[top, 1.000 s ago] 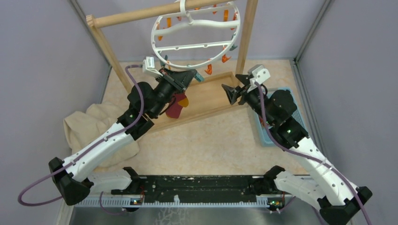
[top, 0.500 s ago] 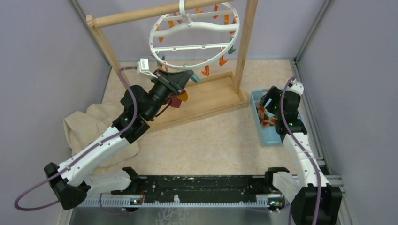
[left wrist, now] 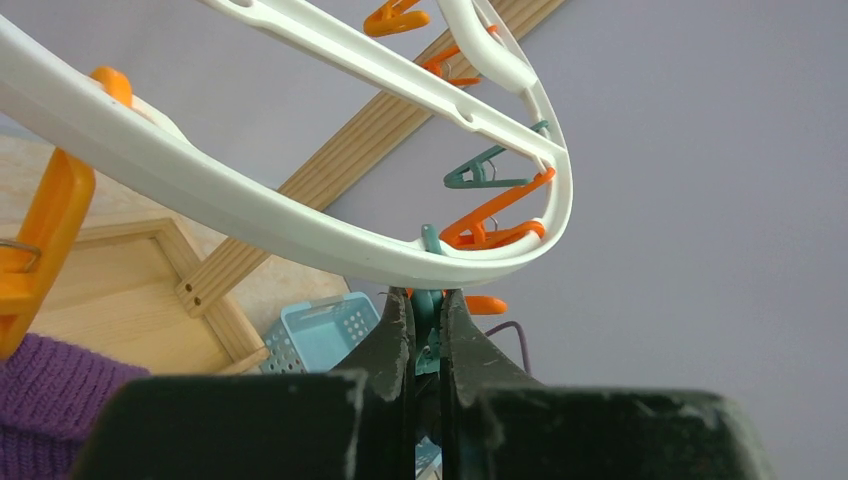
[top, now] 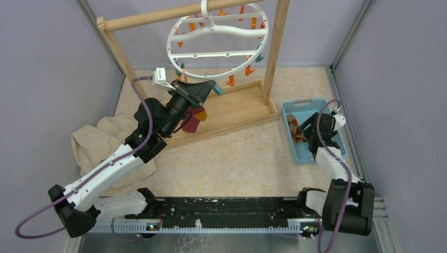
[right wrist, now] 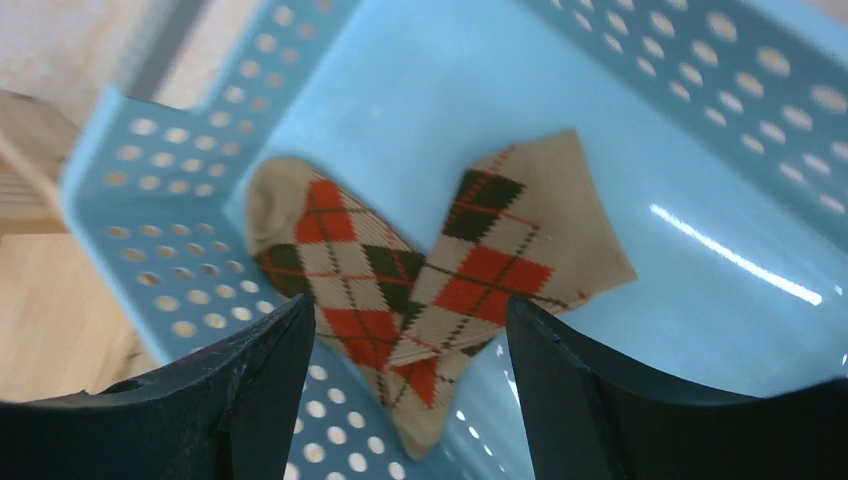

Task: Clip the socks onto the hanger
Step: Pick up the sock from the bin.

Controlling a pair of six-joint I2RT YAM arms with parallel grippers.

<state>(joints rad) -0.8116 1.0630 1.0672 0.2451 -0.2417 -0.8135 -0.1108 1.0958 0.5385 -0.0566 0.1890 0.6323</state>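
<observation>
The white ring hanger (top: pixel 217 39) hangs from the wooden stand's bar. My left gripper (top: pixel 210 86) is up at its near rim, shut on a teal clip (left wrist: pixel 428 312) just under the rim (left wrist: pixel 250 190). The maroon-purple sock (top: pixel 193 121) with an orange tip hangs under this gripper. In the left wrist view it shows (left wrist: pixel 40 400) below an orange clip (left wrist: pixel 40 225); what holds it is hidden. My right gripper (top: pixel 308 128) is open, low in the blue basket (top: pixel 303 104). The tan argyle sock (right wrist: pixel 430 270) lies between its fingers (right wrist: pixel 250 390).
The wooden frame stand (top: pixel 232 110) has posts left and right of the hanger and a flat base under it. A large beige cloth (top: pixel 100 139) lies at the left under my left arm. Grey walls close in on both sides.
My right arm has pulled back from the stand, swung right and come down into the blue basket over the tan sock. My left gripper stays at the hanger rim, which has swung slightly left.
</observation>
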